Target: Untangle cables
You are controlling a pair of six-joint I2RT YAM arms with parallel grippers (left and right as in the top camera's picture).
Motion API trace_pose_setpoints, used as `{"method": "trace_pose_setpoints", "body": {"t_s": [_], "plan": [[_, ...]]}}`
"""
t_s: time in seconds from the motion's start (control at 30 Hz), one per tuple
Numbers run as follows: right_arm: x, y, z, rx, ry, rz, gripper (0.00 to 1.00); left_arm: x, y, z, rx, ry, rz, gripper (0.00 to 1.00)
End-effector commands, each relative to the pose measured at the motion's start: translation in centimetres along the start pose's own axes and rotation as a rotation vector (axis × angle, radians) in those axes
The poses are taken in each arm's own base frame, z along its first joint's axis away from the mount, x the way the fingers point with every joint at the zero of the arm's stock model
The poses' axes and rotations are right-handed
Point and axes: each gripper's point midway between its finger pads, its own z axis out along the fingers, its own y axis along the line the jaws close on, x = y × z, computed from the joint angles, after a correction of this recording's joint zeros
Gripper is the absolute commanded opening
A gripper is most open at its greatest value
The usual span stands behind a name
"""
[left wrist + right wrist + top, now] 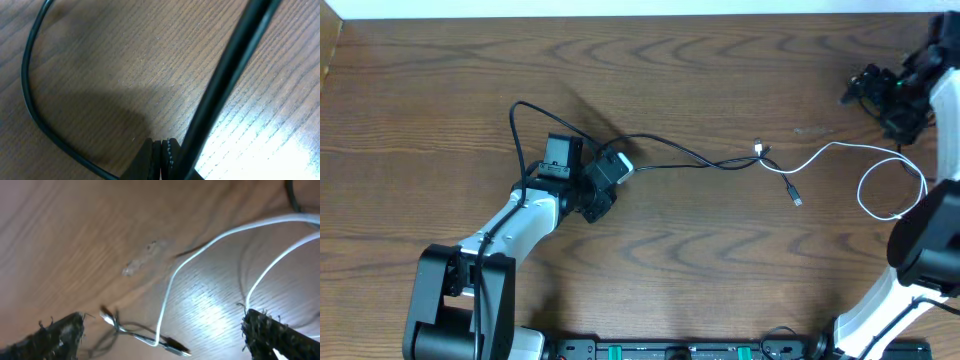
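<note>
A thin black cable (pixel 690 155) loops at the left and runs right across the table to a knot of small plug ends (pixel 763 152). A white cable (pixel 840 147) leaves that knot and curls into a loop at the right. My left gripper (pixel 605 180) is low on the table and shut, seemingly pinching the black cable. In the left wrist view the jaws (pixel 162 155) are closed, with the cable (pixel 30 100) curving past. My right gripper (pixel 882 92) is open and empty, raised at the far right. The right wrist view shows its fingers (pixel 170 335) wide apart above the white cable (pixel 200 250) and the plug ends (pixel 145 339).
The wooden table (pixel 670 260) has its far edge along the top of the overhead view. The left arm's base (pixel 450 310) stands at the front left and the right arm's base (pixel 920 260) at the front right. A black rail (pixel 670 350) lies along the front edge.
</note>
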Motion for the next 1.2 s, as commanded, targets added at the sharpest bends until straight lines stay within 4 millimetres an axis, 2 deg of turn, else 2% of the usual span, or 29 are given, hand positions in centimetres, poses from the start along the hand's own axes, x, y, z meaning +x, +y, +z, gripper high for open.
{"method": "trace_pose_setpoints", "body": {"t_s": [0.0, 0.13, 0.3, 0.4, 0.47, 0.53, 0.6, 0.67, 0.73, 0.77, 0.8, 1.03, 1.17], "plan": [[0.7, -1.7, 1.6, 0.127, -0.050, 0.362, 0.99, 0.4, 0.0, 0.1, 0.001, 0.008, -0.028, 0.08], [2.4, -2.6, 3.7, 0.205, -0.080, 0.565, 0.99, 0.4, 0.0, 0.1, 0.001, 0.008, -0.032, 0.07], [3.5, -1.3, 7.1, 0.160, -0.105, 0.530, 0.99, 0.4, 0.0, 0.1, 0.001, 0.008, -0.032, 0.07], [3.9, -0.9, 8.5, 0.135, -0.119, 0.510, 0.90, 0.4, 0.0, 0.1, 0.001, 0.008, -0.035, 0.08], [4.1, -0.7, 9.1, 0.124, -0.125, 0.502, 0.80, 0.4, 0.0, 0.1, 0.002, 0.009, -0.036, 0.07], [4.3, -0.8, 9.5, 0.121, -0.127, 0.500, 0.78, 0.4, 0.0, 0.1, 0.001, 0.008, -0.048, 0.07], [4.5, -1.0, 9.7, 0.128, -0.124, 0.501, 0.74, 0.4, 0.0, 0.1, 0.002, 0.009, -0.051, 0.08], [4.5, -1.3, 9.7, 0.141, -0.128, 0.501, 0.63, 0.4, 0.0, 0.1, 0.001, 0.008, -0.051, 0.08], [4.5, -1.7, 9.6, 0.159, -0.138, 0.500, 0.42, 0.4, 0.0, 0.1, 0.002, 0.009, -0.051, 0.07], [4.4, -2.0, 9.6, 0.172, -0.146, 0.499, 0.16, 0.4, 0.0, 0.1, 0.002, 0.009, -0.051, 0.07], [4.4, -2.2, 9.5, 0.184, -0.154, 0.499, 0.01, 0.4, 0.0, 0.1, 0.002, 0.009, -0.054, 0.07], [2.8, -3.8, 8.4, 0.227, -0.219, 0.460, 0.01, 0.4, 0.0, 0.1, 0.001, 0.008, -0.054, 0.07], [1.0, -4.6, 5.5, 0.194, -0.274, 0.454, 0.01, 0.4, 0.0, 0.1, 0.002, 0.009, -0.054, 0.07]]}}
